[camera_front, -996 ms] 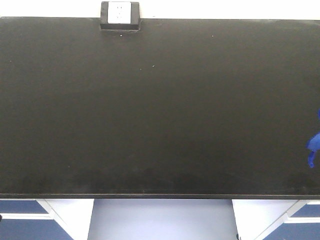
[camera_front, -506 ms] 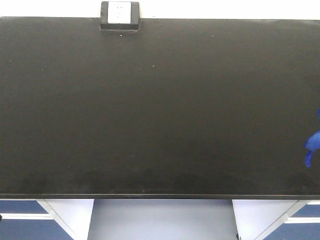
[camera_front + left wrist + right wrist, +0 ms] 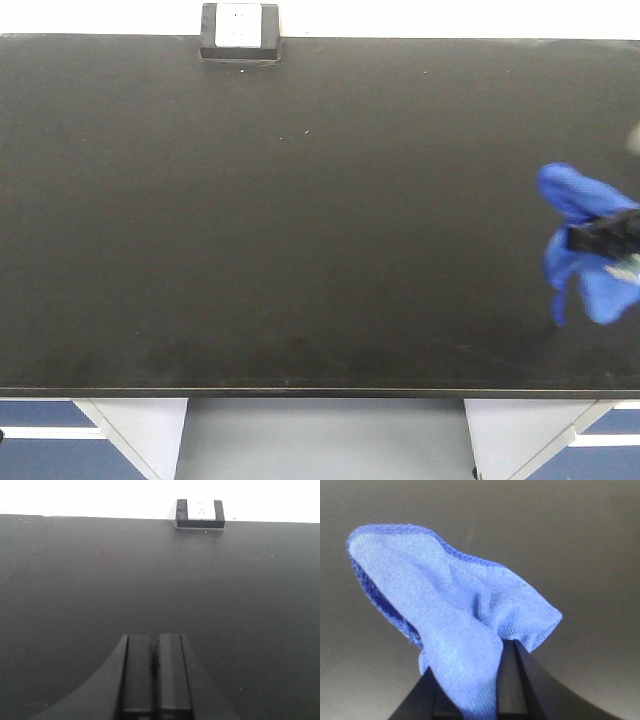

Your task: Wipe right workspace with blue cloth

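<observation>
The blue cloth (image 3: 578, 240) hangs crumpled over the right side of the black table (image 3: 300, 220), pinched in my right gripper (image 3: 600, 240), which enters from the right edge. In the right wrist view the cloth (image 3: 455, 615) drapes over the shut black fingers (image 3: 512, 680) and partly hides the left one. My left gripper (image 3: 156, 645) shows only in the left wrist view; its jaws are pressed together, empty, above bare tabletop.
A black and white socket box (image 3: 240, 32) sits at the table's far edge, left of centre; it also shows in the left wrist view (image 3: 200, 514). The table's front edge (image 3: 320, 392) runs above blue and white cabinets.
My right gripper has swung leftward into the front view with the blue cloth; earlier only a small blue tip showed at the right edge. The left gripper's motion cannot be judged.
</observation>
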### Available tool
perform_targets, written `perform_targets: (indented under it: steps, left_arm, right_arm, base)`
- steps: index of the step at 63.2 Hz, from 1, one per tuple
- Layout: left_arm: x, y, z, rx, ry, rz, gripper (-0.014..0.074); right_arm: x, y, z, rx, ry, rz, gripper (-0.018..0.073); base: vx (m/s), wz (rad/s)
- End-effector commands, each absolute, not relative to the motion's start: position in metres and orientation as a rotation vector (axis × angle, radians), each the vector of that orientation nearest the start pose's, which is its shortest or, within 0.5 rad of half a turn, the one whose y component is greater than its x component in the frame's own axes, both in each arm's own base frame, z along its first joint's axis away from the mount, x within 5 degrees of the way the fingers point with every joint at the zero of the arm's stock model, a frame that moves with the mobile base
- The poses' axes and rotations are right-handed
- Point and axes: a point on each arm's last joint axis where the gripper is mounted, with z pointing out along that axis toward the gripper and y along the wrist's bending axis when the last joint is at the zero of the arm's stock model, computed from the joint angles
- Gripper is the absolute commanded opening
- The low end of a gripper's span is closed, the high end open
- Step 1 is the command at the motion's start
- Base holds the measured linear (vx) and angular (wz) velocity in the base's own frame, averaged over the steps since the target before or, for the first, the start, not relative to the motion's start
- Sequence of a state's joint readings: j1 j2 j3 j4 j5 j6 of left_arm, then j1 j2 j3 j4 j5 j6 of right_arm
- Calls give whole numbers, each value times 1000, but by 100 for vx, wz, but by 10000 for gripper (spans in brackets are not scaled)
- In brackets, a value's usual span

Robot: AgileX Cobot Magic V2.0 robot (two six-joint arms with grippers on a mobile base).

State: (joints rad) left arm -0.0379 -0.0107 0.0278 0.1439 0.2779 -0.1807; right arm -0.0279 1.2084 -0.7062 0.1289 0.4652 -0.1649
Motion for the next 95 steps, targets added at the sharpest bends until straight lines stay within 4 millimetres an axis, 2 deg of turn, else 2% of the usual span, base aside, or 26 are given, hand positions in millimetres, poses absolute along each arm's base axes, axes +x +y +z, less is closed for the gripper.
perform_targets:
  steps: [1, 12, 23, 26, 33, 37, 40, 44, 47, 51, 55, 64, 71, 74, 78, 84, 90, 95]
  left_arm:
    - [56, 0, 177, -25, 1713, -42, -6]
    - [56, 0, 177, -25, 1713, -42, -6]
    - [56, 0, 177, -25, 1713, -42, -6]
    - [56, 0, 177, -25, 1713, -42, -6]
    - [56, 0, 177, -25, 1713, -42, -6]
    - [56, 0, 177, -25, 1713, -42, -6]
    - [56, 0, 177, -25, 1713, -42, -6]
    - [56, 0, 177, -25, 1713, -42, -6]
    - [56, 0, 177, -25, 1713, -42, -6]
    - [56, 0, 177, -25, 1713, -42, -6]
    - [56, 0, 177, -25, 1713, -42, -6]
    - [56, 0, 177, -25, 1713, -42, -6]
    - [56, 0, 177, -25, 1713, -42, -6]
    - [56, 0, 177, -25, 1713, -42, -6]
    - [56, 0, 177, -25, 1713, -42, -6]
    - [56, 0, 177, -25, 1713, -42, -6]
    - [56, 0, 177, -25, 1713, -42, -6]
    - [56, 0, 177, -25, 1713, -42, -6]
  right_arm:
    - [268, -3, 244, -101, 2438, 9, -4]
    - [306, -4, 192, -182, 2598, 1, -4]
    - [322, 1, 165, -165, 2661, 44, -4]
    - [322, 12, 164, -202, 2650, 68, -4]
    - [320, 60, 166, -439, 2583, 135, -4]
    - [313, 96, 167, -610, 2527, 179, -4]
    - [309, 114, 168, -700, 2485, 192, -4]
    - [306, 128, 169, -739, 2441, 197, -4]
    - [308, 129, 171, -707, 2424, 195, -4]
    - [313, 118, 171, -633, 2426, 177, -4]
    - [320, 96, 171, -545, 2449, 145, -4]
    - [333, 7, 170, -242, 2515, 21, -4]
    - [328, -48, 169, 11, 2537, -22, -4]
    - [326, -60, 169, 52, 2543, -33, -4]
    - [324, -63, 168, 65, 2556, -31, -4]
    - [326, -46, 168, 39, 2564, 21, -3]
    - [329, 2, 168, -130, 2569, 104, -3]
    - [324, 54, 168, -386, 2547, 154, -3]
  base:
    - [0, 0]
    - [0, 0]
    - [0, 0]
    - [0, 0]
    - [0, 0]
    - [0, 0]
    - [0, 0]
    - [0, 0]
    - [0, 0]
    - [0, 0]
    - [0, 0]
    - [0, 0]
    - [0, 0]
    - [0, 0]
    - [0, 0]
    - [0, 0]
    - [0, 0]
    - [0, 0]
